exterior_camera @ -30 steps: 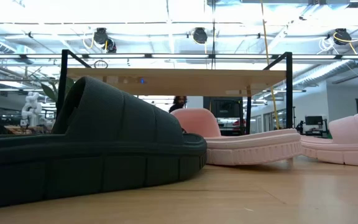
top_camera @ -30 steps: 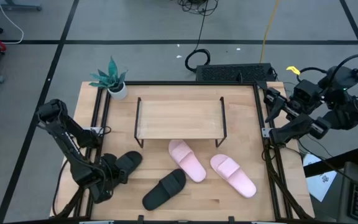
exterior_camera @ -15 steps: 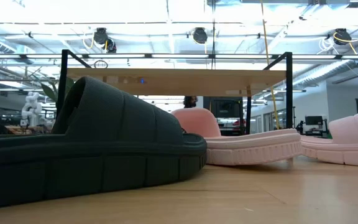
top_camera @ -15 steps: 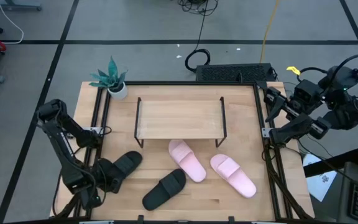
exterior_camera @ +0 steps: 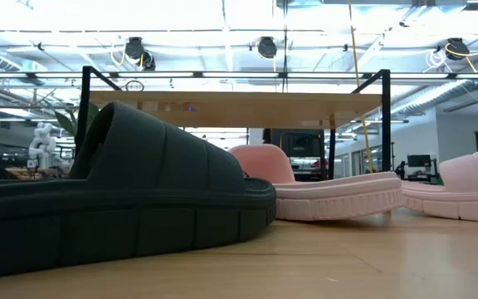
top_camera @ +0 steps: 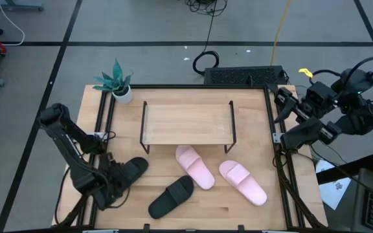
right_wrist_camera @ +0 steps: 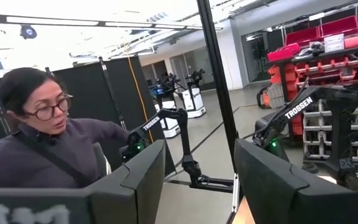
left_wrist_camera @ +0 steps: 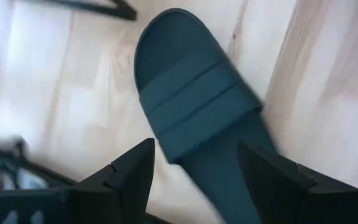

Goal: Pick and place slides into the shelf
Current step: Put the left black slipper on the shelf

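Two black slides lie on the table: one (top_camera: 131,169) near the left edge, one (top_camera: 172,196) near the front edge. Two pink slides (top_camera: 195,166) (top_camera: 243,182) lie to their right. The shelf (top_camera: 186,123) stands behind them, its board bare. My left gripper (top_camera: 113,184) hangs open above the left black slide's heel end (left_wrist_camera: 219,165), pointing steeply down, one finger on either side; I cannot tell whether they touch it. My right gripper (right_wrist_camera: 197,149) is open and held high over the table's right edge, pointing into the room.
A small potted plant (top_camera: 118,84) stands at the table's far left corner. Black rails (top_camera: 102,123) run along the table's sides. In the low view the near black slide (exterior_camera: 123,195) fills the left. A person (right_wrist_camera: 36,137) shows beyond the table.
My left gripper has rolled about its own pointing line above the black slide's heel end and risen a little. All the slides have stayed where they were.
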`<state>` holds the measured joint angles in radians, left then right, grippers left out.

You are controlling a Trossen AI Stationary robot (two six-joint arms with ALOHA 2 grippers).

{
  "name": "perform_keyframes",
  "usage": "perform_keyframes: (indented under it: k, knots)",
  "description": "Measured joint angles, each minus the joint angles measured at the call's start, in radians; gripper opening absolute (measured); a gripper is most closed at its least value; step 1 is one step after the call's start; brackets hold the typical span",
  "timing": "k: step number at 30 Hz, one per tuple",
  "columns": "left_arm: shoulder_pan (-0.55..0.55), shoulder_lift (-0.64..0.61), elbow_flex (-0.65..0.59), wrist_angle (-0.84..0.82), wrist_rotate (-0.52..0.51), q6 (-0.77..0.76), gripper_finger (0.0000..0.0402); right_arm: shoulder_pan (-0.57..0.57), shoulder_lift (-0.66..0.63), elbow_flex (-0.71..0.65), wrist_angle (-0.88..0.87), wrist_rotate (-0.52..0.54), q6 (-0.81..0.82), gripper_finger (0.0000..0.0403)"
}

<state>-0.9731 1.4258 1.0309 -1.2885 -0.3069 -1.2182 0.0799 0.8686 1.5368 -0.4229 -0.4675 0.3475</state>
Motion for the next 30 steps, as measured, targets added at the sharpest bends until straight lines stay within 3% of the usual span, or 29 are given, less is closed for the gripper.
perform_keyframes:
  k: [4, 7, 17, 30]
  knots:
    - [-0.001, 0.032, -0.006, 0.002, 0.029, 0.217, 0.0229, 0.0, 0.003, 0.0, 0.0, 0.0, 0.006, 0.0183]
    - [-0.001, 0.051, -0.006, 0.014, 0.063, 0.288, 0.0229, 0.0, 0.004, 0.0, 0.0, 0.0, 0.006, 0.0183]
    - [-0.004, 0.123, -0.006, 0.12, 0.015, 0.394, 0.023, 0.0, 0.01, 0.0, 0.0, 0.0, -0.035, 0.0183]
    - [-0.005, 0.318, -0.006, 0.1, -0.043, 0.429, 0.023, 0.0, 0.012, 0.0, 0.0, 0.028, -0.047, 0.0183]
